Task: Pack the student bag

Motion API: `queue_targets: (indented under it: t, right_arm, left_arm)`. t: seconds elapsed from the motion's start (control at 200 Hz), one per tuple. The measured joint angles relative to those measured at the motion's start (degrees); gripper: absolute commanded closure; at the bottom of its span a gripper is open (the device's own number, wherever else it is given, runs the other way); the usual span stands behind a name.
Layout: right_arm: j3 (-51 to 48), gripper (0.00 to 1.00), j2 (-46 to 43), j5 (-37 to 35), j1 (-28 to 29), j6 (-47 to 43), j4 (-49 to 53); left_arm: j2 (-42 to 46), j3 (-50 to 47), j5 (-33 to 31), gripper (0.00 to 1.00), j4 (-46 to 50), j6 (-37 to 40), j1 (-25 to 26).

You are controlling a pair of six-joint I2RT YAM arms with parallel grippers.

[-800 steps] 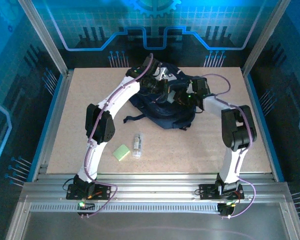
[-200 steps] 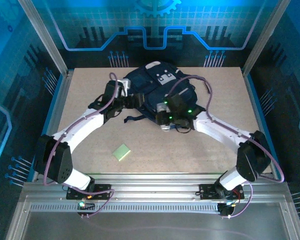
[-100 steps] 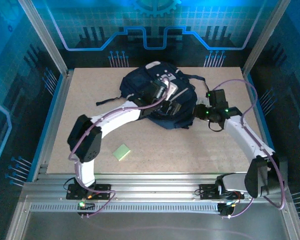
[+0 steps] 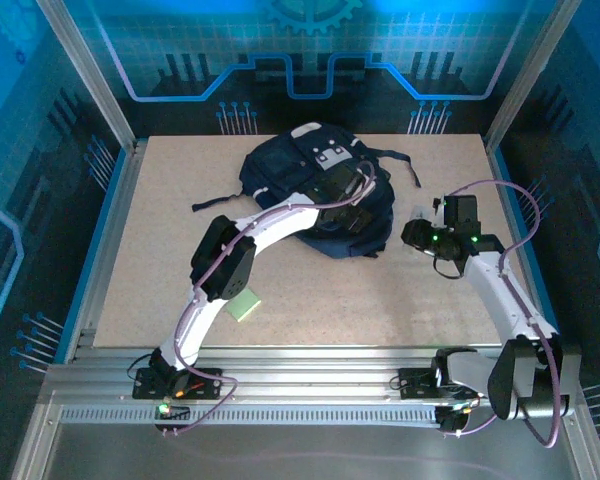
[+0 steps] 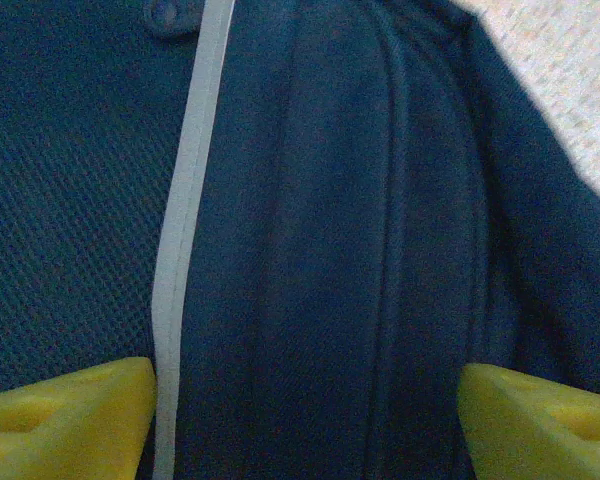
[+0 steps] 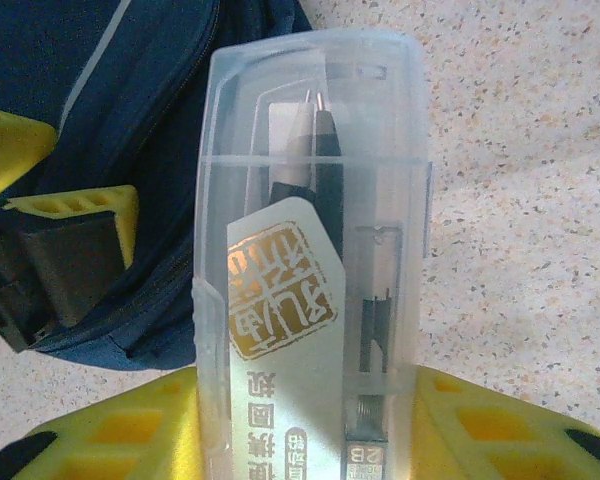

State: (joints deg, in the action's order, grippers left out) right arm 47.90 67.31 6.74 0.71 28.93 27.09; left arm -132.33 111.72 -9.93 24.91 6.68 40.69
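- My right gripper (image 6: 310, 445) has its 2 yellow fingers (image 6: 500, 430) closed on a clear plastic case (image 6: 310, 200). There is 1 finger on each long side at the bottom edge of the right wrist view, and the case stands up the middle of the frame.
- Through the case wall I can read a dark pointed drawing instrument, a white card with gold print, and a small piece marked 2B at the bottom.
- My left gripper (image 5: 305, 425) is spread wide. Its 2 yellow fingertips (image 5: 60, 420) sit in the lower left and lower right corners of the left wrist view. It has hold of nothing, and only fabric lies below the gap.
- That fabric is the student bag (image 5: 380, 200), dark navy, with its pale zipper stripe (image 5: 180, 250) running top to bottom, left of centre.
- From above, the student bag (image 4: 280, 165) lies at the upper centre of the table (image 4: 150, 230). Its white-grey patches are near the top end, and black straps trail to the left and right.
- In the top view the left gripper (image 4: 352, 200) is over the bag's lower right part.
- The right gripper (image 4: 425, 225) is just right of the bag, off the fabric, with the case (image 4: 418, 212) a pale speck in it.
- A green pad (image 4: 245, 305) lies left of centre in the lower half, partly behind the left arm.
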Motion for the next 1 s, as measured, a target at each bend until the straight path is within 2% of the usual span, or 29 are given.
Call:
queue_targets:
  t: [0.07, 0.24, 0.27, 0.325, 0.545, 0.76, 0.996]
  right_arm:
    - [0.0, 0.55, 0.5, 0.8, 0.0, 0.2, -0.8]
    - [0.0, 0.56, 1.7, 2.3, 0.0, 0.7, -2.4]
    - [0.0, 0.56, 2.0, 2.7, 0.0, 0.9, -2.8]
    - [0.0, 0.56, 2.5, 3.2, 0.0, 1.4, -3.4]
    - [0.9, 0.54, 6.1, 4.7, 0.0, 3.2, -5.3]
    - [5.7, 0.56, 11.5, 5.9, 1.3, 6.0, -8.8]
    - [9.8, 0.58, 20.0, 5.9, 3.3, 14.6, -15.3]
  left_arm:
    - [-0.5, 0.2, -0.7, 0.32, 0.8, 0.5, 0.0]
    - [-0.8, 0.4, -1.3, 0.64, 1.6, 1.2, 0.0]
    - [-0.8, 0.4, -1.3, 0.74, 1.7, 1.3, 0.0]
    - [-0.8, 0.9, -1.8, 1.00, 1.9, 1.1, -0.1]
    - [-0.8, 4.9, -1.1, 1.00, 5.3, 0.8, -0.9]
    - [0.7, 7.0, 6.7, 1.00, 8.0, -3.6, -4.2]
    - [1.4, 13.3, 12.3, 1.00, 11.5, -9.7, -7.1]
